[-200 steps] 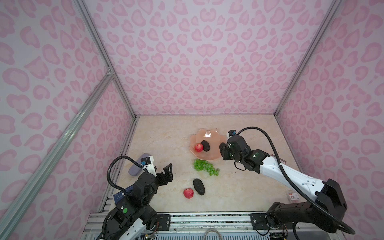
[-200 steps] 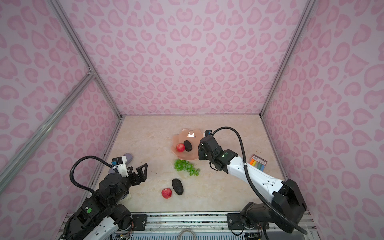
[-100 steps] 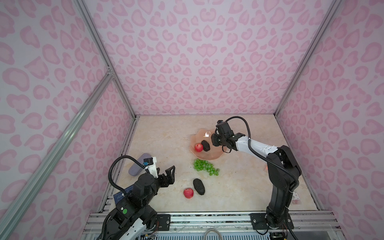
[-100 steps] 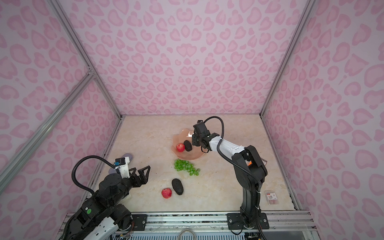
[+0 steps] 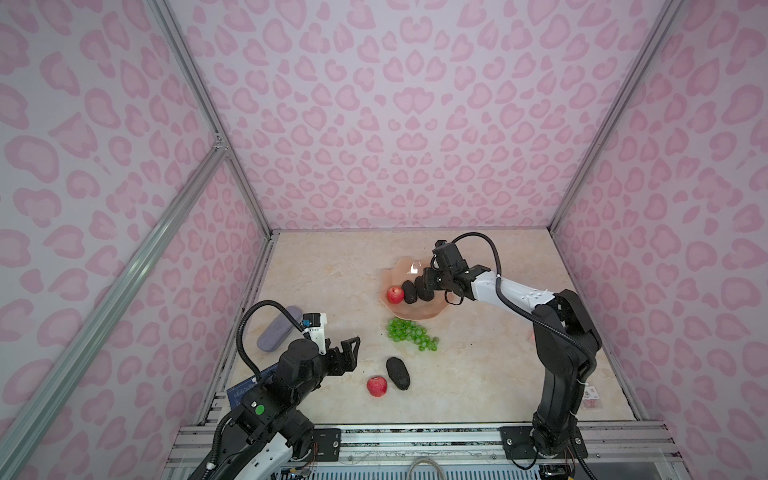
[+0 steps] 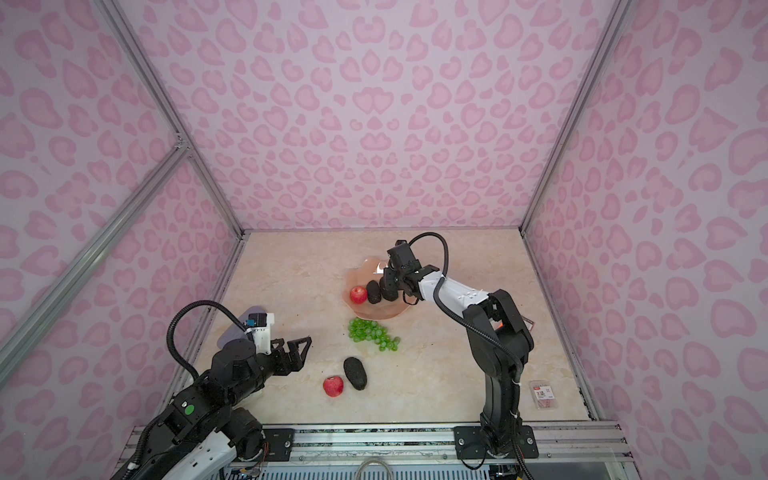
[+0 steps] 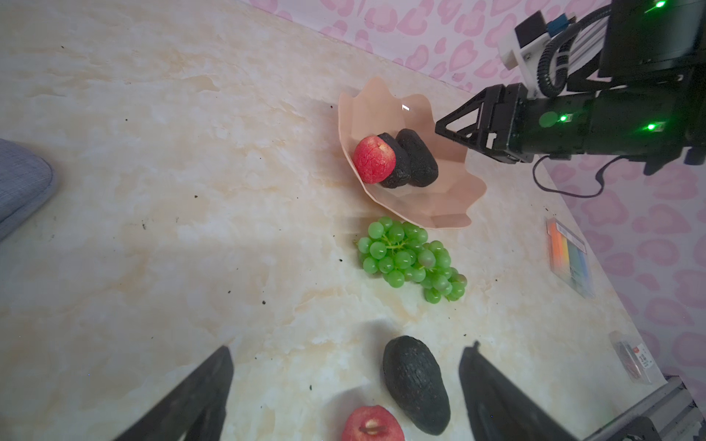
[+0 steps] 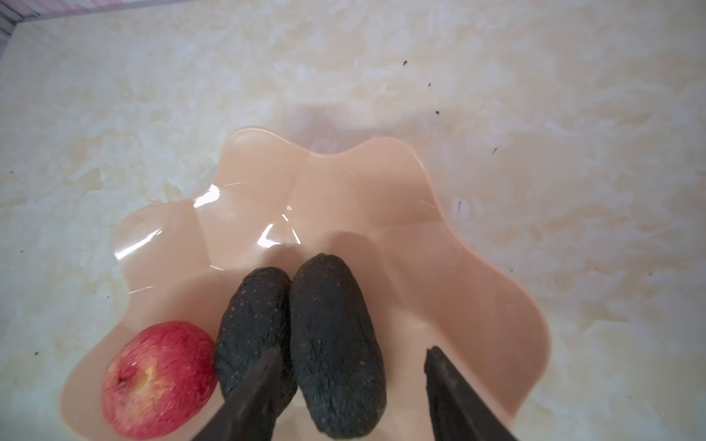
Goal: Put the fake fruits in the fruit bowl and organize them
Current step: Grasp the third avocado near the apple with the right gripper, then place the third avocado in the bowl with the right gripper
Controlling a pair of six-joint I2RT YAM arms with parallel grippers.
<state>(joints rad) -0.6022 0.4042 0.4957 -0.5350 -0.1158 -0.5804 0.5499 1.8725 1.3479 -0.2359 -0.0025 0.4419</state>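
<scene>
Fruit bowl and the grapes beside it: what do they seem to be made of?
The fruit bowl looks like glossy moulded plastic, possibly glazed ceramic: sharp white highlights on smooth peach walls. The grapes look like shiny, translucent plastic or rubber: uniform bright green beads with small glints.

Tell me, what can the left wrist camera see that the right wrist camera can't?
Only the left wrist camera shows the green grapes, the loose avocado and loose apple on the table, a corner of the lilac case, and the open left gripper. Only the right wrist camera looks between the right gripper's open jaws, showing a gap beside the avocado between them. Both show the pink bowl, the bowl apple and the two bowl avocados side by side. The left one also catches the right gripper from outside.
</scene>
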